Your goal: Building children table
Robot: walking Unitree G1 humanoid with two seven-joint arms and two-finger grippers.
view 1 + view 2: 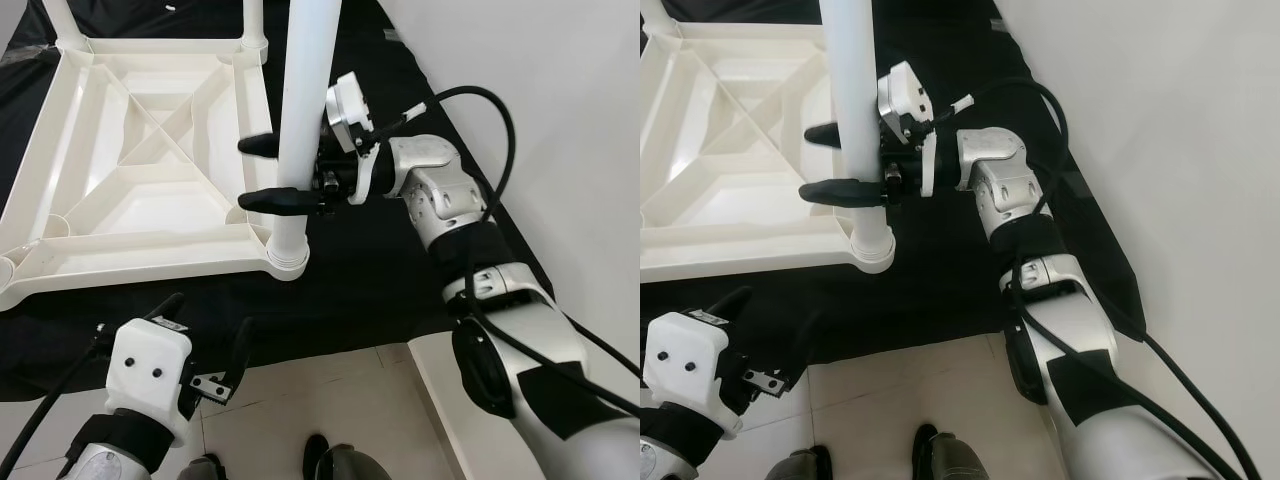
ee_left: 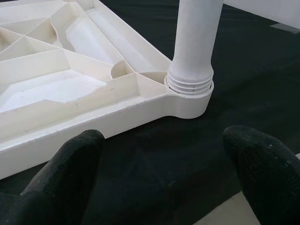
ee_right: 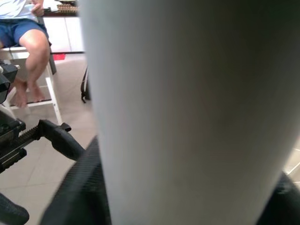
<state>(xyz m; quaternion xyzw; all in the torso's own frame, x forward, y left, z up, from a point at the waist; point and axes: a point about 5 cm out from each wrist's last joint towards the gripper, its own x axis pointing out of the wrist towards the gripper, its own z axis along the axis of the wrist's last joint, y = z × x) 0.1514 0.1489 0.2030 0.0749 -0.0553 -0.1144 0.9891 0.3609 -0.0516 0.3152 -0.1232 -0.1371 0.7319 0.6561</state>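
Right end effector (image 1: pixel 262 172) grips an upright white table leg (image 1: pixel 305 110) seated in the upturned tabletop's (image 1: pixel 120 150) corner socket; left end effector (image 1: pixel 210 345) hovers spread wide nearby.

Table leg (image 1: pixel 305 90): top cut off by frame edge. Seated person (image 3: pixel 26 33): visible from waist down only, blurred.

Our head cameras looked steeply down on the white plastic table leg (image 1: pixel 305 120); both wrist cameras viewed it close.
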